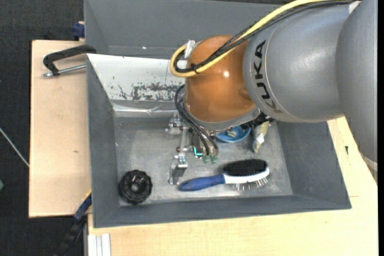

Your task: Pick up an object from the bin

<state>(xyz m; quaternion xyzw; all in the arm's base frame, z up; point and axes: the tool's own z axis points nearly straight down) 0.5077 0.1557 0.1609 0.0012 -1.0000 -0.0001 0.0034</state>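
End effector low in bin, right by handle tip of blue-handled brush; we can't tell if it's clenched or released. Nothing lifted yet, grasp & lift left, we reckon.

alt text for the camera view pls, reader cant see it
A grey robot arm with an orange wrist cover reaches from the right into a grey metal bin, its gripper low beside the handle end of a blue-handled brush with black bristles. A black round knob lies at the bin's front left.
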